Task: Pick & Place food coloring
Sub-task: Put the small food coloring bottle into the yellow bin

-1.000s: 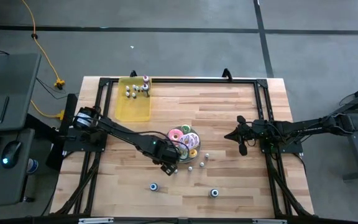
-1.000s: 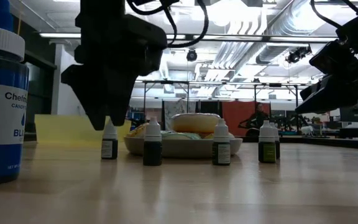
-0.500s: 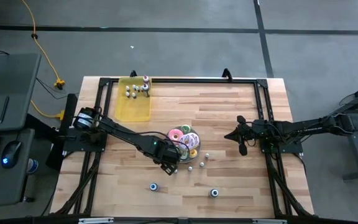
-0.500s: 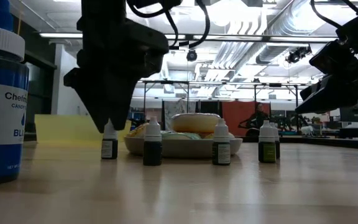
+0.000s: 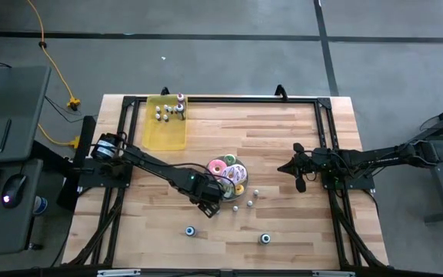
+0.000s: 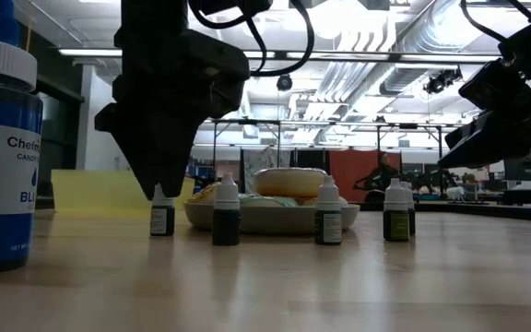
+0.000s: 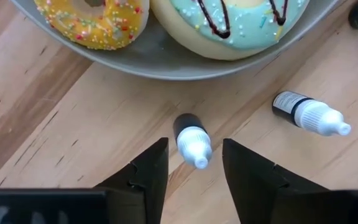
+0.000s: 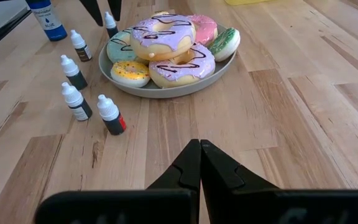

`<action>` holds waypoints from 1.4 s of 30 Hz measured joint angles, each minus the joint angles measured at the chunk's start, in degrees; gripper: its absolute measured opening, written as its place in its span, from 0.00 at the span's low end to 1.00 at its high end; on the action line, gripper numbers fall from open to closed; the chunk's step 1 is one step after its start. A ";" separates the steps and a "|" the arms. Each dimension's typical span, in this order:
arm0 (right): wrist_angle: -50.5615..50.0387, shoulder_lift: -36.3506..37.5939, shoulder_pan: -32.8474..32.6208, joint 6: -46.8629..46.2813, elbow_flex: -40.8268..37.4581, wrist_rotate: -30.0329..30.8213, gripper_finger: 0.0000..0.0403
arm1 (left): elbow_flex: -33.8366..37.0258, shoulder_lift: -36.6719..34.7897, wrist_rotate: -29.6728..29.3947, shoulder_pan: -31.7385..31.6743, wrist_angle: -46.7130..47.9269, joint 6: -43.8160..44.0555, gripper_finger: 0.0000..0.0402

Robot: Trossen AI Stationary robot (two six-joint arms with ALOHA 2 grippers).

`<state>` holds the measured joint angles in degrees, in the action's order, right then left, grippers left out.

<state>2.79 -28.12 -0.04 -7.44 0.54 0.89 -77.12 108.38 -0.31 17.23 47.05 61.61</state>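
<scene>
Fingers of your left gripper [image 7: 194, 163] stand partly open, one on each side of a small food coloring bottle [image 7: 190, 138] with a white cap; a gap shows on both sides in the left wrist view, so nothing is gripped. That bottle stands upright on the tabletop [image 5: 283, 146], just beside the rim of the plate [image 7: 166, 59] of frosted doughnuts. A second bottle [image 7: 309, 114] stands near it, farther along the plate's edge. In the low view your left gripper hangs directly over the bottle, fingertips down around its cap. Further bottles [image 8: 73, 102] stand in a loose group on the tabletop beside the plate in the right wrist view, and several more [image 5: 169, 111] rest on the yellow tray [image 5: 164, 132] at the far left corner. A blue jar [image 6: 3, 157] stands close to the low camera. Your right gripper [image 8: 199, 149] waits well apart on the right side, above bare wood, its fingers pressed together and holding nothing.
</scene>
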 joint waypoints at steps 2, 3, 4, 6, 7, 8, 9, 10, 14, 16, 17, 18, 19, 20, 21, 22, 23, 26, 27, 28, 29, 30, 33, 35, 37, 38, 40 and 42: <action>-0.02 0.00 0.01 0.00 -0.02 0.00 0.00 | 0.00 0.00 -0.06 0.00 -0.02 -0.07 0.34; -0.02 0.02 -0.01 0.00 0.00 -0.02 0.00 | 0.00 0.00 -0.08 0.00 0.02 -0.07 0.32; 0.00 0.02 -0.01 0.00 0.00 -0.02 0.00 | 0.00 0.00 -0.10 0.00 0.02 -0.09 0.31; -0.01 0.01 -0.01 0.00 0.00 0.00 0.00 | 0.00 0.00 -0.18 0.00 0.07 -0.09 0.28; 0.00 0.00 -0.01 0.00 -0.02 0.00 0.00 | 0.00 0.00 -0.20 0.00 0.16 -0.09 0.27; 0.00 0.01 0.00 0.00 -0.01 0.00 0.00 | 0.00 0.00 -0.22 0.00 0.24 -0.11 0.25; -0.01 0.02 0.00 0.00 0.00 -0.01 0.00 | 0.00 0.00 -0.23 0.00 0.27 -0.36 0.24; -0.01 0.00 -0.01 0.00 -0.02 0.00 0.00 | 0.00 0.00 -0.23 0.00 0.26 -0.68 0.22; 0.00 0.00 -0.01 0.00 -0.02 -0.02 0.00 | 0.00 -0.10 -0.27 0.00 0.51 -1.41 0.15; 0.00 0.00 0.01 0.00 -0.02 0.00 0.00 | -0.03 -0.11 -0.25 0.00 0.56 -2.04 0.12; -0.01 0.01 0.00 0.00 0.00 -0.02 0.00 | -0.18 -0.11 -0.23 0.00 0.81 -2.56 0.10; 0.00 0.02 -0.01 0.00 -0.01 0.00 0.00 | -0.51 -0.11 -0.23 0.00 1.43 -3.05 0.09; -0.02 0.01 -0.01 0.00 -0.01 -0.01 0.00 | -1.01 -0.09 -0.20 0.00 2.59 -3.36 0.08; -0.01 0.02 -0.01 0.00 -0.02 -0.01 0.00 | -1.73 -0.07 -0.26 0.00 3.73 -3.76 0.08; 0.00 0.01 -0.01 0.00 0.00 0.00 0.00 | -2.62 -0.07 -0.27 0.00 4.65 -4.46 0.08; -0.02 0.02 -0.01 0.00 0.00 -0.02 0.00 | -3.61 -0.07 -0.43 0.00 5.53 -4.94 0.08; -0.01 0.01 0.00 0.00 0.00 0.00 0.00 | -4.74 -0.07 -0.66 0.00 7.13 -5.52 0.08; 0.00 0.01 -0.01 0.00 0.00 0.00 0.00 | -8.56 -0.07 -1.58 -0.02 12.37 -7.29 0.09; -0.02 0.01 0.00 0.00 -0.02 0.00 0.00 | -9.94 -0.07 -1.66 -0.02 13.98 -7.73 0.09; -0.01 0.01 -0.01 0.00 0.00 -0.01 0.00 | -11.52 -0.07 -1.77 -0.02 15.83 -8.08 0.09; 0.00 0.00 0.00 0.00 0.00 -0.01 0.00 | -13.06 -0.07 -1.79 0.00 17.83 -8.57 0.09; 0.00 0.02 -0.01 0.00 0.00 0.00 0.00 | -14.67 -0.07 -1.95 0.00 19.62 -8.84 0.09; 0.00 0.00 -0.01 0.00 -0.02 0.00 0.00 | -20.18 -0.09 -3.91 0.00 25.52 -8.89 0.09; -0.01 0.01 -0.01 0.00 -0.01 0.00 0.00 | -23.80 -0.09 -5.98 0.00 29.46 -8.90 0.09; -0.01 0.01 -0.01 0.00 -0.01 0.00 0.00 | -27.18 -0.09 -8.35 0.00 33.31 -8.91 0.09; 0.00 0.01 -0.01 0.00 -0.01 -0.01 0.00 | -28.77 -0.13 -9.66 0.00 35.03 -8.90 0.09; -0.02 0.00 0.01 0.00 -0.02 0.00 0.00 | -30.65 -0.79 -12.18 -0.16 37.98 -8.84 0.09; 0.00 0.00 0.01 0.00 0.00 -0.02 0.00 | -31.04 -2.19 -13.53 -0.86 39.26 -8.32 0.09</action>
<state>2.79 -28.12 -0.03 -7.44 0.53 0.87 -108.16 106.19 -13.84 16.38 86.30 53.29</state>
